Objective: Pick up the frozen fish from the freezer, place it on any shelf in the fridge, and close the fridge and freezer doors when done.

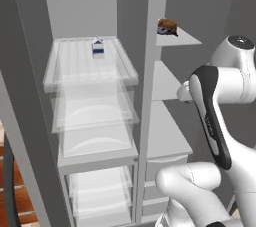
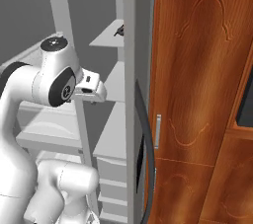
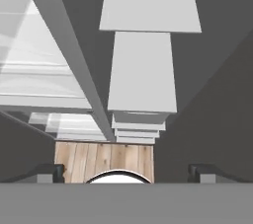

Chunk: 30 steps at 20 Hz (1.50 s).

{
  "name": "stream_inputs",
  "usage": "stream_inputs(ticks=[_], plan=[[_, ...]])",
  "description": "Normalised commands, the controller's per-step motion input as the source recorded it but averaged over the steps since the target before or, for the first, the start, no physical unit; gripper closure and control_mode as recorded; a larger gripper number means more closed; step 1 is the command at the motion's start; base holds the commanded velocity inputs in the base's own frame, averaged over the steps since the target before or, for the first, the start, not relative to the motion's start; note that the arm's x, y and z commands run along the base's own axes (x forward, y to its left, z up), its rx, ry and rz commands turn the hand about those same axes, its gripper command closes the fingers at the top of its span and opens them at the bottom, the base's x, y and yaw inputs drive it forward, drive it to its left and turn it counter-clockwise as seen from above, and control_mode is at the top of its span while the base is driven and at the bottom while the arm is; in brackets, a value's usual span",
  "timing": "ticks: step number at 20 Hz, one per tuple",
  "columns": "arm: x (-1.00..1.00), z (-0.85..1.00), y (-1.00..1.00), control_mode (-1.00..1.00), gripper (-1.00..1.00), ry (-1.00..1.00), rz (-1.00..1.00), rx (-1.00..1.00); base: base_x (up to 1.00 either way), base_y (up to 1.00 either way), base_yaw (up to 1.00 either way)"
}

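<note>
Left base view: an open fridge-freezer, grey inside. The wider left compartment holds clear shelves, with a small milk carton standing on the top one. The narrow right compartment has grey shelves; the fish, brown and dark, lies on its top shelf. The white arm rises at the lower right.

Right base view: the arm stands left of a wooden door. The fish shows as a dark shape on the high shelf.

Hand view: the gripper looks down past freezer shelves to a wooden floor; its jaws stand wide apart, holding nothing
</note>
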Motion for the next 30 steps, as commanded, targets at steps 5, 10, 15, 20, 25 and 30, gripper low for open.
stream_inputs(ticks=[5,10,15,20,25,30], plan=[[0.12,0.24,-0.08,-1.00,-1.00,-0.13,0.00,0.04,0.05,-0.14,0.00],[0.25,0.64,0.00,-1.00,-1.00,-0.44,-0.04,0.07,0.00,0.00,0.00],[0.52,0.72,0.00,-1.00,-1.00,-0.28,-0.09,0.00,0.00,0.00,0.00],[0.75,0.63,0.00,-1.00,-1.00,-0.08,-0.12,0.00,0.00,0.00,0.00],[0.91,0.52,-0.17,-1.00,-1.00,0.01,-0.09,0.00,0.00,0.00,0.00],[0.69,0.15,-0.66,-1.00,-1.00,0.06,-0.01,0.01,0.00,0.00,0.00]])
